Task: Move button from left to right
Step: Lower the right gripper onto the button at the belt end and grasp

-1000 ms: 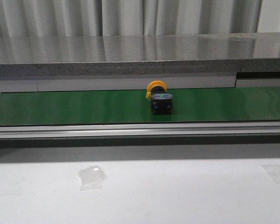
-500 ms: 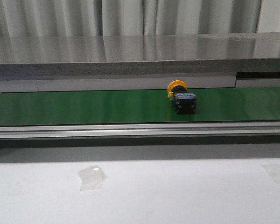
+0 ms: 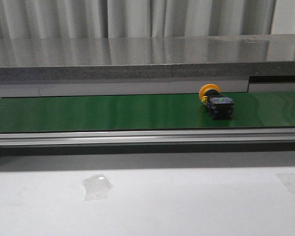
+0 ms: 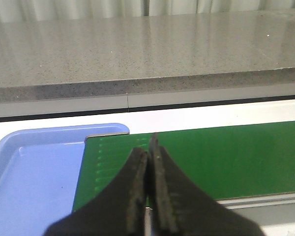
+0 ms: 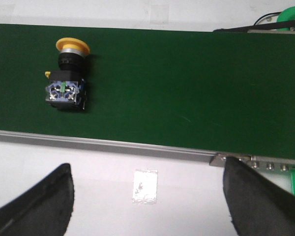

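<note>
The button lies on its side on the green conveyor belt, right of centre in the front view, its yellow cap toward the far edge and its dark blocky body toward the near rail. No arm shows in the front view. In the right wrist view the button sits on the belt ahead of and to one side of the right gripper, whose fingers are spread wide with nothing between them; the gripper hangs over the white table on the near side of the rail, well apart from the button. The left gripper has its fingers pressed together and holds nothing; it points at the belt end beside a blue tray. Judgement: the step in hand is the pick by the right arm, not yet begun. To do it well, the gripper should be centred over the dark body rather than the round cap, the jaws set across the body's flat sides, and brought down fully before closing. If the belt is running, the approach should aim ahead of the button, or the fingers may clip the cap and roll the part. A piece of clear tape on the table is no obstacle.
</note>
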